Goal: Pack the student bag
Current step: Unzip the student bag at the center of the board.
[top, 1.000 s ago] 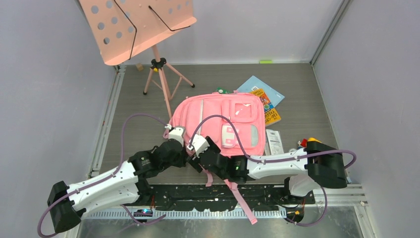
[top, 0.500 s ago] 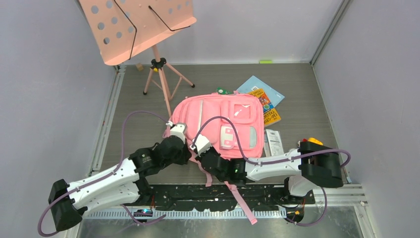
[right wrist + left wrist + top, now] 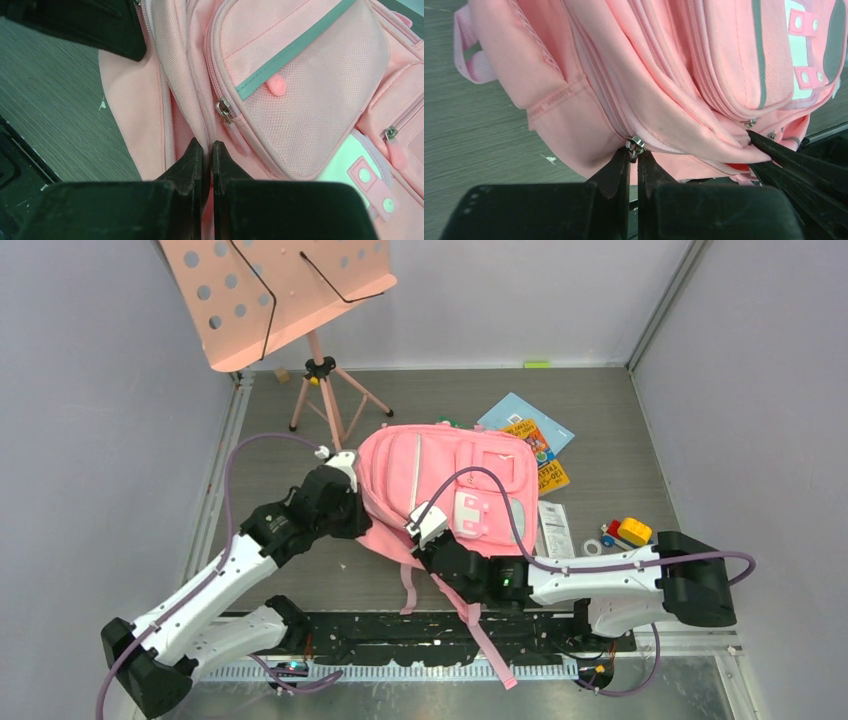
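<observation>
- A pink strap [image 3: 488, 640] trails over the table's [image 3: 620, 440] near edge at 6 o'clock.
- The right end effector [image 3: 206, 150] is pressed together, pinching a fold of the student bag [image 3: 450, 460].
- The left end effector [image 3: 634, 156], at the bag's 9 o'clock, pinches a zip pull [image 3: 635, 144].
- The bag lies mid-table with its front pockets zipped and its contents hidden.
- Books [image 3: 545, 465] touch its edge at 1 o'clock.
- A music stand [image 3: 270, 295] stands at 11 o'clock.

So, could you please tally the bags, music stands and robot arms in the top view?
Bag: 1
Stand: 1
Arms: 2, left and right
Total: 4
</observation>
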Robot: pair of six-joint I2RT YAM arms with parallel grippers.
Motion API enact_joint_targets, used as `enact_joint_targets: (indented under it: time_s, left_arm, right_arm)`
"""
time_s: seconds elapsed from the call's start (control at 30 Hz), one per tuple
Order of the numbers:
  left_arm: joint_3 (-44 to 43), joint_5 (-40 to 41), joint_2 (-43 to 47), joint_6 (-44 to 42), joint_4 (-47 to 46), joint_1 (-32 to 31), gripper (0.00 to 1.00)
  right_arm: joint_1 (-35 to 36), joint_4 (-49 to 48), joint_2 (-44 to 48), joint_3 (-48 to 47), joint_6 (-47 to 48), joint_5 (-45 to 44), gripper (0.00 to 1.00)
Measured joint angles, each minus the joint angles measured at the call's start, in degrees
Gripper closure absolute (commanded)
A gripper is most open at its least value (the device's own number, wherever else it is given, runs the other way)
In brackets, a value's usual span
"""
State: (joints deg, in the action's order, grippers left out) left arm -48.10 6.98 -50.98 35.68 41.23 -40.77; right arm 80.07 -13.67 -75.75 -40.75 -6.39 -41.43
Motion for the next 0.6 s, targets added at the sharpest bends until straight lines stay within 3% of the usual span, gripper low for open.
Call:
enact_joint_targets:
  time_s: [0.3,0.6]
  left_arm:
    - [-10.4,-6.2,-9.4,-10.9,8.8,8.9,1.0]
    - [-16.3,-4.9,-14.2,-18.7,14.0,10.6,1.0]
  right_arm:
    - [0.0,3.7,2.9,0.0,0.1,3.8,0.99]
    - [0.2,9.3,7.1,-1.2,0.3,8.4,0.99]
